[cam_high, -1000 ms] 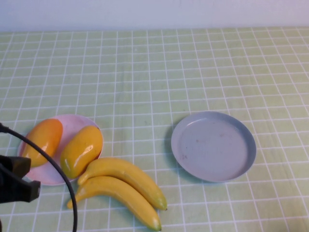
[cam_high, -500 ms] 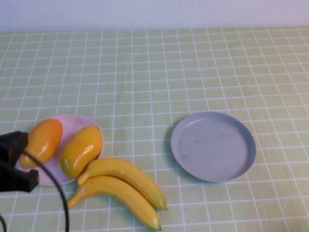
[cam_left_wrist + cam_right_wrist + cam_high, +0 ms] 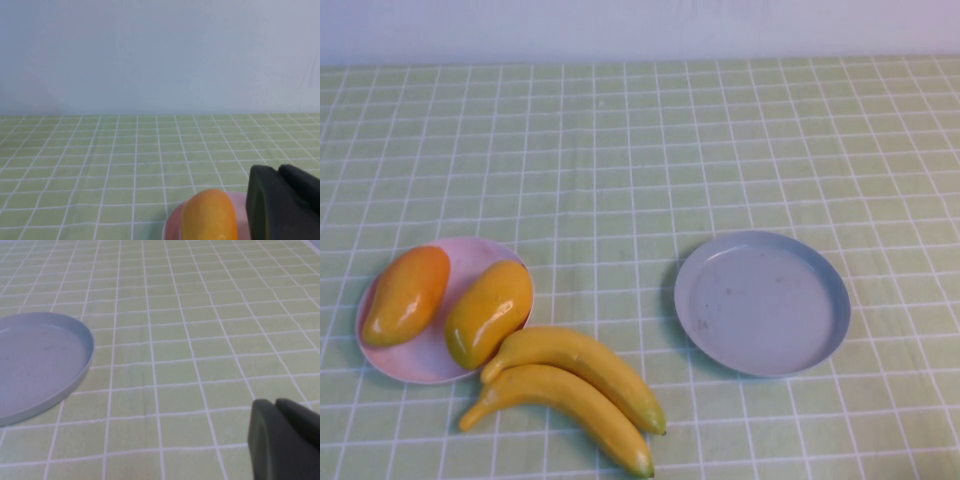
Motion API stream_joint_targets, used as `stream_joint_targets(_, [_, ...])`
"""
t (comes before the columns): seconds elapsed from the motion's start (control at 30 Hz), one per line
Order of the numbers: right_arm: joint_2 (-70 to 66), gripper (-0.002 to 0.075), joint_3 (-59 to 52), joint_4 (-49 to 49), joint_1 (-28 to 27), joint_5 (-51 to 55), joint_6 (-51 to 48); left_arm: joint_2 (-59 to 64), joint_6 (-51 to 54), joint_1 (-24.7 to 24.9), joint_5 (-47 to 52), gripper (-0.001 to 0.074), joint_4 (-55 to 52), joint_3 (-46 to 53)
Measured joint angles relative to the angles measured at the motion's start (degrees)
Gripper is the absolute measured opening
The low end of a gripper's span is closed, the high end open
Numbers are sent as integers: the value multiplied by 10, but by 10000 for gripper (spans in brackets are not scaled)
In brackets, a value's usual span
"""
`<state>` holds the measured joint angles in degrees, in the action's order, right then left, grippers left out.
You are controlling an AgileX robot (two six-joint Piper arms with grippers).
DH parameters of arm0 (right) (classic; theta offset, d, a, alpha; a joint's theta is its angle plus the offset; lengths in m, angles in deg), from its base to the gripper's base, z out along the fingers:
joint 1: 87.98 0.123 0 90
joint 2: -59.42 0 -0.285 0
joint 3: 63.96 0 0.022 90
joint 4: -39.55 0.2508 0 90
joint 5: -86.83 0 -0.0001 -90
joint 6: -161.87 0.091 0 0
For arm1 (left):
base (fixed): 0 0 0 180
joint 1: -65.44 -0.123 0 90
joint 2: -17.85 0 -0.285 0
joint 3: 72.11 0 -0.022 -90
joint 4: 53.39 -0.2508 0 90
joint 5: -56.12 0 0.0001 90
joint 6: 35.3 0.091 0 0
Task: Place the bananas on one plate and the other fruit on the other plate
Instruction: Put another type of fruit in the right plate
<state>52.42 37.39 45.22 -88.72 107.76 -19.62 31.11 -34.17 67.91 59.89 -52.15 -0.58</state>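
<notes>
Two yellow bananas (image 3: 582,372) (image 3: 565,405) lie side by side on the tablecloth, just in front of the pink-lilac plate (image 3: 470,258). Two orange-yellow mango-like fruits (image 3: 406,295) (image 3: 489,312) rest on that plate. The grey-blue plate (image 3: 760,300) sits bare to the right. Neither arm shows in the high view. In the left wrist view my left gripper (image 3: 280,172) is shut with nothing in it, close beside one orange fruit (image 3: 209,215) on the pink plate (image 3: 172,227). My right gripper (image 3: 276,405) is shut and holds nothing, off to the side of the grey-blue plate (image 3: 40,360).
A green checked tablecloth (image 3: 640,150) covers the whole table. A pale wall (image 3: 640,25) runs along the far edge.
The left arm and its cable have drawn back out of the high view at the lower left. The fruits and plates have not moved.
</notes>
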Motion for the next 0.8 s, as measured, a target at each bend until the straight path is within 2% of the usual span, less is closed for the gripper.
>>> stream_joint_targets(0.27, [0,-17,0,0,0,0,0,-60,0,-3,12,1,2,70])
stream_joint_targets(0.57, [0,-17,0,0,0,0,0,-61,0,-3,171,1,2,71])
stream_joint_targets(0.8, [0,-17,0,0,0,0,0,-61,0,-3,177,1,2,71])
